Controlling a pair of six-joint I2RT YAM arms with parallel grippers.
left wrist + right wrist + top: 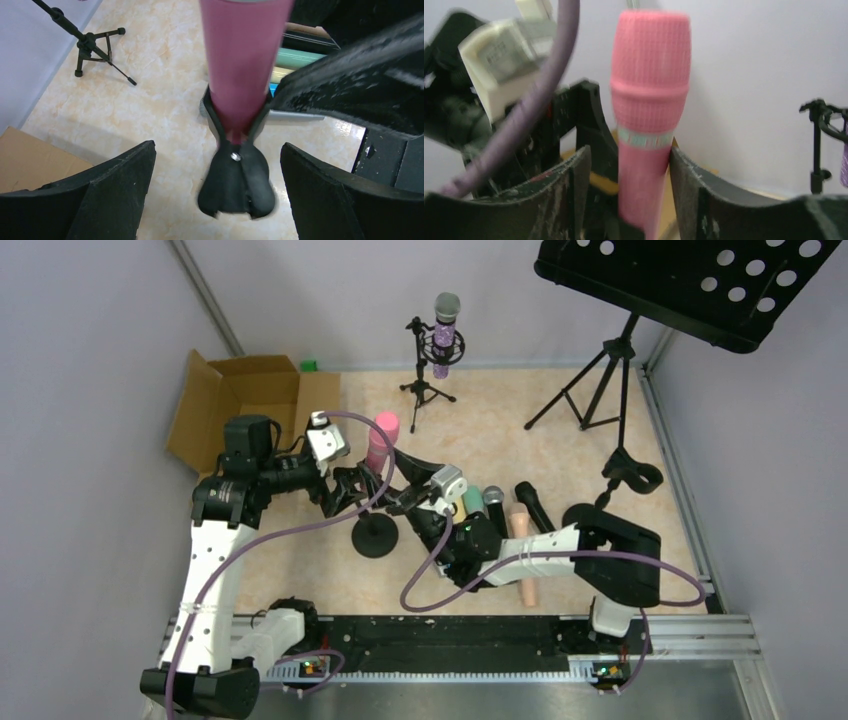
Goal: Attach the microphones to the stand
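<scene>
Left claw spread, flanking pink microphone

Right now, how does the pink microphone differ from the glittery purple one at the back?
The pink microphone has a pink head; the purple microphone has a grey mesh head. The pink one sits in a round-based stand in the middle; the purple one sits in a tripod stand at the back. Both stand upright, heads up.

Upright pink microphone between gripper fingers
</scene>
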